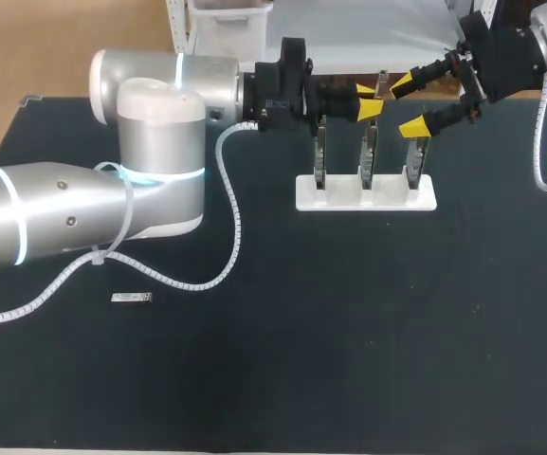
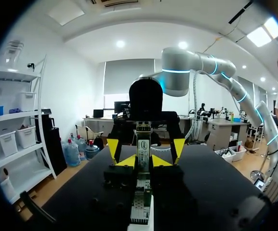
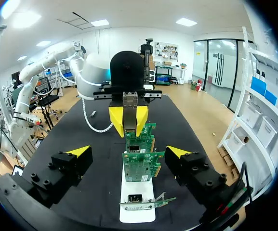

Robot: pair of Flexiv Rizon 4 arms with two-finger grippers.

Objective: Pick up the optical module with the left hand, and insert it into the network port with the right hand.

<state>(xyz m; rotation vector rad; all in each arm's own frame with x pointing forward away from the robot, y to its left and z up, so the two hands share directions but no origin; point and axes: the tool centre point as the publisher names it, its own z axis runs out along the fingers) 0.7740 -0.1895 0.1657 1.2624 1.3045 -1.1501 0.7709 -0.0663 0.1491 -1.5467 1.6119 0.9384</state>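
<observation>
**Above the card rack: module held out for handover**

Over the rack, the small silvery metal optical module (image 3: 130, 102) is clenched in the left gripper (image 1: 368, 100). Its yellow tips are pressed on both sides and the free end sticks out toward the other arm. That leaves a bare length to take hold of, likely so the module can change hands.

The right gripper (image 1: 408, 104) faces it from just beyond with fingers spread wide and nothing in them. It sits level with the module but is not touching it.

Below both, three green circuit-board network cards (image 3: 141, 166) stand upright in a row in a white slotted plastic base (image 1: 366, 194). This keeps their bracket ends steady for insertion. A dark square opening (image 3: 135, 198) in the bracket nearest the right wrist looks like the port, though I can't be sure.

Handover not yet done, insertion not yet begun.

Well apart, near the left arm, a small flat silvery piece (image 1: 132, 298) lies on the black table (image 1: 349, 332). It may be a spare module.
</observation>
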